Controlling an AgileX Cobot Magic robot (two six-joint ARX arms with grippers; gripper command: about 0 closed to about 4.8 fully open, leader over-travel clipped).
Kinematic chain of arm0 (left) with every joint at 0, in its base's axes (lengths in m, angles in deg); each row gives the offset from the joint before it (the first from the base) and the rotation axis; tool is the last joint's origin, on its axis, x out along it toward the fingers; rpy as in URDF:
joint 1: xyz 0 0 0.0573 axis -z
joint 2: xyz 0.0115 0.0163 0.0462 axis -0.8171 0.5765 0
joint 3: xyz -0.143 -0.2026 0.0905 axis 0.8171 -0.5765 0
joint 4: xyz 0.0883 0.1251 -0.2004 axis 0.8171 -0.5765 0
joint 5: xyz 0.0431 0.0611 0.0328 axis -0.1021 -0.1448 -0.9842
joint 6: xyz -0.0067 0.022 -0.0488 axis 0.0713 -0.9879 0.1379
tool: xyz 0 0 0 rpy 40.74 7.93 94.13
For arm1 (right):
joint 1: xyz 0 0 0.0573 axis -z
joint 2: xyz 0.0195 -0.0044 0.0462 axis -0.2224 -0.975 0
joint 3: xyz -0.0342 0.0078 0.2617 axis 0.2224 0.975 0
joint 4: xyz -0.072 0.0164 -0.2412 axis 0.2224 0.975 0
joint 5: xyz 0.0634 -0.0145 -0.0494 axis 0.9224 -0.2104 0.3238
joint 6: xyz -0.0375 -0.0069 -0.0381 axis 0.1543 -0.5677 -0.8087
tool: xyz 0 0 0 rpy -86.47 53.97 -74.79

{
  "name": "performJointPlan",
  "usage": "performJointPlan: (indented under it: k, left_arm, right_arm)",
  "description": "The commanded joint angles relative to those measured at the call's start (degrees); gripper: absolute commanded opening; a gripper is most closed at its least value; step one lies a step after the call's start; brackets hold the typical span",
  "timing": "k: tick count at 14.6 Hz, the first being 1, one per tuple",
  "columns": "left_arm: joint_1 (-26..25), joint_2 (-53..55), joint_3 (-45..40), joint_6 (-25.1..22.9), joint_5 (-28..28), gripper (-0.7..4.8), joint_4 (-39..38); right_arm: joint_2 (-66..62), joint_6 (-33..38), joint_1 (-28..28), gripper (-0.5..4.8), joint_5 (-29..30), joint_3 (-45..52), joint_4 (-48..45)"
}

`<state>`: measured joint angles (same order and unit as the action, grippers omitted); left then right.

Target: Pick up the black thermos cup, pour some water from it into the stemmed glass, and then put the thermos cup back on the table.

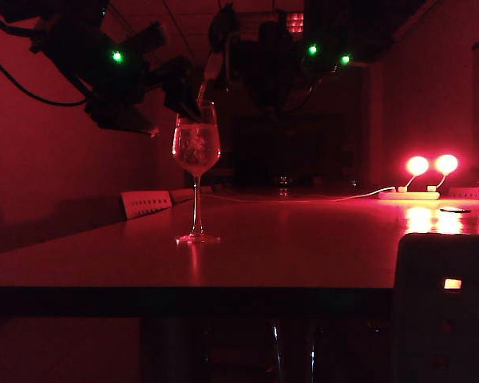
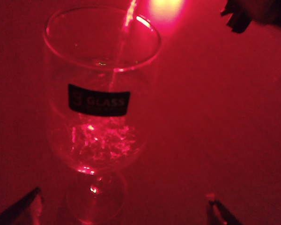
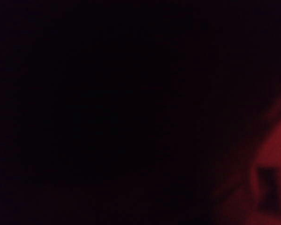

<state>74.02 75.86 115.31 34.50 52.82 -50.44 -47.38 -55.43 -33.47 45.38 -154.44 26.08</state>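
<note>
1. I see the stemmed glass (image 1: 196, 152) standing upright on the table (image 1: 303, 239), left of centre, with a thin stream falling into its bowl.
2. My left gripper (image 2: 126, 206) hangs spread wide beside the glass, holding nothing.
3. The black thermos cup (image 1: 259, 68) is tilted above the glass, top centre.
4. The right gripper's view is black; its jaws hold the thermos cup.

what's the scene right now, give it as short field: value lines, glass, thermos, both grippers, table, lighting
stemmed glass: upright on the table, liquid in its bowl, dark label near the rim
pour: thin stream falling into the glass, seen in the left wrist view
black thermos cup: dark mass raised above the glass, outline hard to tell
left gripper: open, jaw tips near the glass bowl, not touching
right gripper: holding the thermos cup, its wrist view is almost black
table: glass stands left of centre
lighting: dim red, two lamps at right
</note>
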Motion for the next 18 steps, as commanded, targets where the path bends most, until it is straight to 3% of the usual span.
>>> performJointPlan:
  k: [1, 4, 9, 13, 18]
  left_arm:
    - [0.1, -0.3, 0.2, -0.3, 0.0, 4.79, 0.4]
    - [0.0, -1.0, 0.2, -0.2, -0.9, 4.79, 0.8]
    - [0.1, -5.7, 0.2, -0.2, -1.3, 4.79, 0.7]
    - [0.1, -13.3, 0.2, 2.1, -1.0, 4.79, -1.2]
    - [0.1, -23.3, 0.2, 2.2, -0.6, 4.79, -7.7]
  right_arm:
    - [1.2, 19.8, -0.1, 1.66, -2.3, -0.7, -6.1]
    - [1.7, 36.9, -0.1, 1.66, -4.3, -0.7, -10.5]
    - [6.1, 58.1, -0.1, 1.66, -10.8, -0.7, -7.0]
    - [12.9, 69.1, -0.1, 1.72, -10.4, -0.7, 2.6]
    - [26.6, 70.3, -0.2, 1.81, -6.3, -0.6, 24.0]
